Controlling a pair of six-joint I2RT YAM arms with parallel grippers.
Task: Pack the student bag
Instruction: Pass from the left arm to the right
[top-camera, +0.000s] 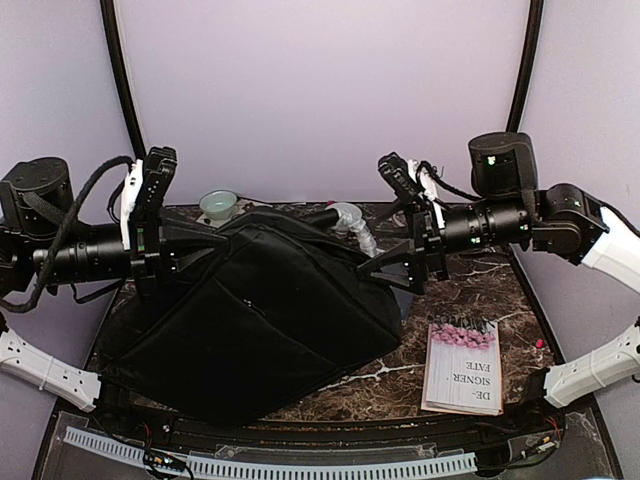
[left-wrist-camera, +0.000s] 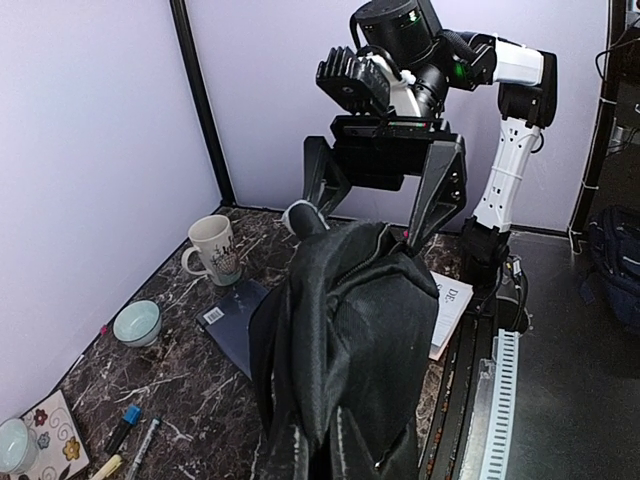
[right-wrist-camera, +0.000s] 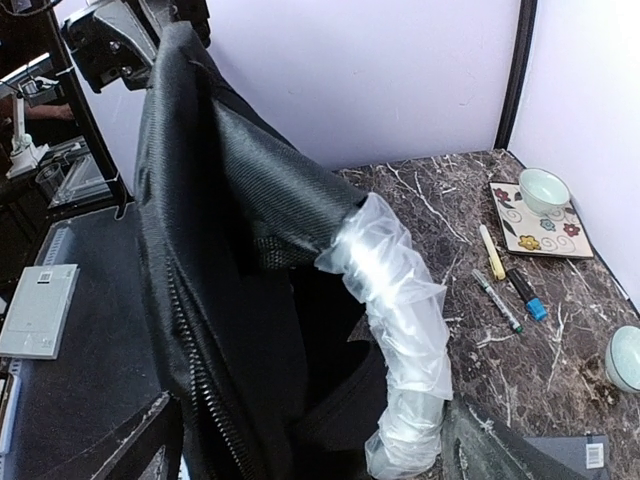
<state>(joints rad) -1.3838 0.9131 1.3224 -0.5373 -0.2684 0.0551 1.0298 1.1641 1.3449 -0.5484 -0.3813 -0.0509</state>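
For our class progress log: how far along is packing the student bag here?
Done: nothing is seen packed in the black bag yet. In hand: the bag is raised, right pincer open at its top. Left: book, mug and markers lie on the table.

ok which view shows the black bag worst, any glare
top external: the black fabric student bag is a near featureless dark mass; left wrist: even light, its folds show; right wrist: bright highlights on the crinkled clear plastic wrapping, zipper sharp
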